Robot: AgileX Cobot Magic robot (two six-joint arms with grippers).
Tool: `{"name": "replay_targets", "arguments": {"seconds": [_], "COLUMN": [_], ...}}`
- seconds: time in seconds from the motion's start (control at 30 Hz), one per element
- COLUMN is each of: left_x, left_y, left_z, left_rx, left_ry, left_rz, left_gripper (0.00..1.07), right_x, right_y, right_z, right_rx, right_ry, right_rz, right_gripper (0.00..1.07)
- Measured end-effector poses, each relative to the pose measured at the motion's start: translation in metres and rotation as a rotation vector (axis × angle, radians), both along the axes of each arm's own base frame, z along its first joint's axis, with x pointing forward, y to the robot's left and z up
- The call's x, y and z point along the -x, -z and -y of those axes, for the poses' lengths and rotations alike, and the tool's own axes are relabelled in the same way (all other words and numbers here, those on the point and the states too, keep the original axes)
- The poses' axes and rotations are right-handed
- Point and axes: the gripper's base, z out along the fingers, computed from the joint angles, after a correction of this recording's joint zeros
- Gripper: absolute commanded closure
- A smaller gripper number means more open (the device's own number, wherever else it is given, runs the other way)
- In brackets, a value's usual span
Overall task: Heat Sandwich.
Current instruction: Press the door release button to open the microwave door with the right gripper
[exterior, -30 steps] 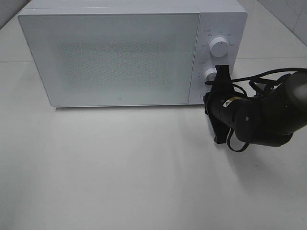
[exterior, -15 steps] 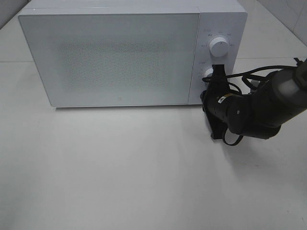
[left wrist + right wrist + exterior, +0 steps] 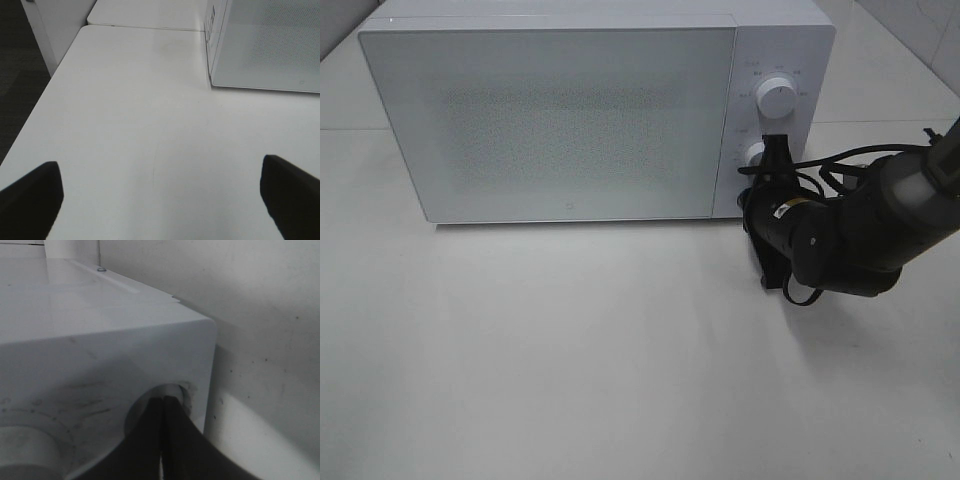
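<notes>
On a white table (image 3: 570, 350), the right gripper (image 3: 163, 402) is pinched shut against a round control (image 3: 175, 390) of the microwave (image 3: 560, 120) directly ahead; the left gripper (image 3: 160, 195) is spread wide, empty.

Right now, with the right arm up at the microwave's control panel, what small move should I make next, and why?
Probably a short sideways sweep of the right gripper to start turning the lower knob. Its jaws are shut with the tips at that knob, so a pinch-and-twist isn't set up, and the microwave door is closed, which suits setting a dial.
</notes>
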Motion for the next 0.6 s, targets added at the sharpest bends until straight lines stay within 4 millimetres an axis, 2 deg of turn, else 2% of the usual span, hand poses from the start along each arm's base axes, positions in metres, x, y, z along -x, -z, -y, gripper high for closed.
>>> {"name": "replay_targets", "arguments": {"seconds": [0.6], "left_x": [0.0000], "left_y": [0.0000], "left_z": [0.0000], "left_rx": [0.000], "left_ry": [0.000], "left_rz": [0.000], "left_gripper": [0.08], "right_x": [-0.0072], "right_y": [0.0007], "right_z": [-0.0035], "right_rx": [-0.013], "right_ry": [0.025], "right_rz": [-0.002], "right_gripper": [1.07]}}
